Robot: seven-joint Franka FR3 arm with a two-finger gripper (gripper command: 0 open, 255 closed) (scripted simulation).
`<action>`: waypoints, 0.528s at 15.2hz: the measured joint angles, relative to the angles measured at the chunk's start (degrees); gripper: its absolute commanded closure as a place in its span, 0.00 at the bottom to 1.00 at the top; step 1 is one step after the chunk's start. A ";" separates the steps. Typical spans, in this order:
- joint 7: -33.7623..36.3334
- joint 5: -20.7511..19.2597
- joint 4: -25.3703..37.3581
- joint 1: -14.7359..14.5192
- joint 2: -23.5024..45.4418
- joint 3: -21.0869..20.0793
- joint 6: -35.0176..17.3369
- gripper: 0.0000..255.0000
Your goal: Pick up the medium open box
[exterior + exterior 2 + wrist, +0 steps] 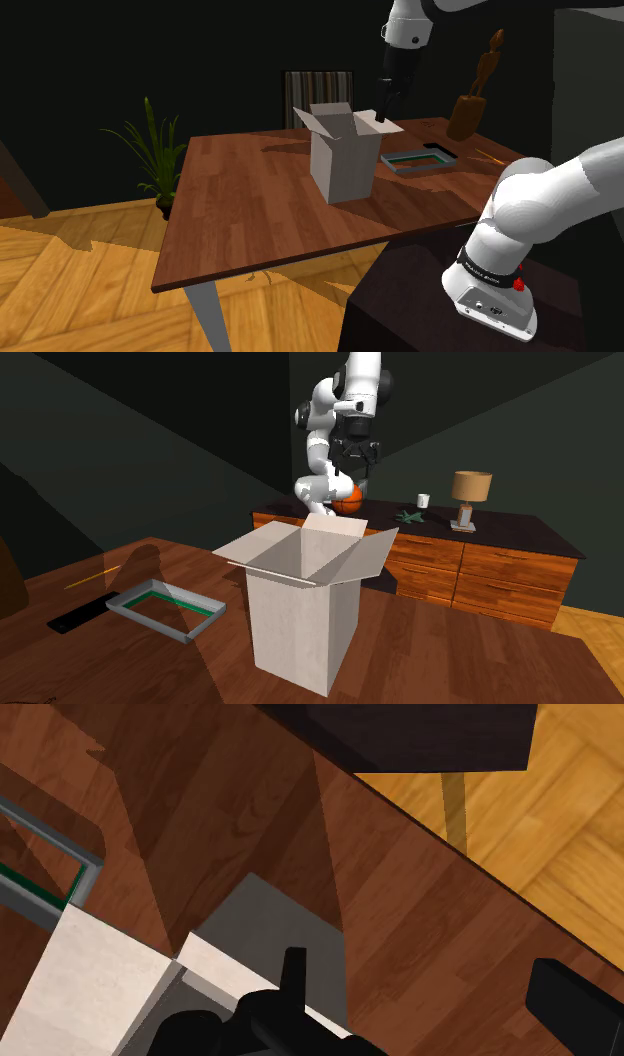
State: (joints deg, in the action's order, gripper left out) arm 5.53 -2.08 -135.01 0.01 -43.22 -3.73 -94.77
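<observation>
The open box (342, 160) is pale grey-white and stands upright on the wooden table (250, 200), its four flaps spread out. It is also near the front of the second exterior view (305, 612). My black gripper (383, 112) hangs just above the flap on the shoulder view's right side, pointing down. In the second exterior view the gripper (356, 460) is behind and above the box. In the wrist view the gripper (420, 966) is open, with a pale flap (85, 979) and the box's grey inside (270, 929) beside one finger. Nothing is between the fingers.
A shallow grey tray with a green lining (418, 162) lies on the table just beyond the box. A wooden figure (476, 95) stands at the far corner, a striped chair (318, 86) behind the table, a plant (155, 155) on the floor. A sideboard (470, 557) carries a lamp (470, 492).
</observation>
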 measured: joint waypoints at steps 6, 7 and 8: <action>-4.54 -1.22 1.57 -0.36 8.02 1.81 -5.95 0.00; -5.79 -1.52 1.95 -0.41 9.74 2.32 -7.19 0.00; -7.01 -1.74 2.65 -0.49 11.59 2.78 -8.24 0.00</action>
State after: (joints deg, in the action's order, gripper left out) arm -1.48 -3.82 -132.36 -0.48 -31.63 -0.95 -103.01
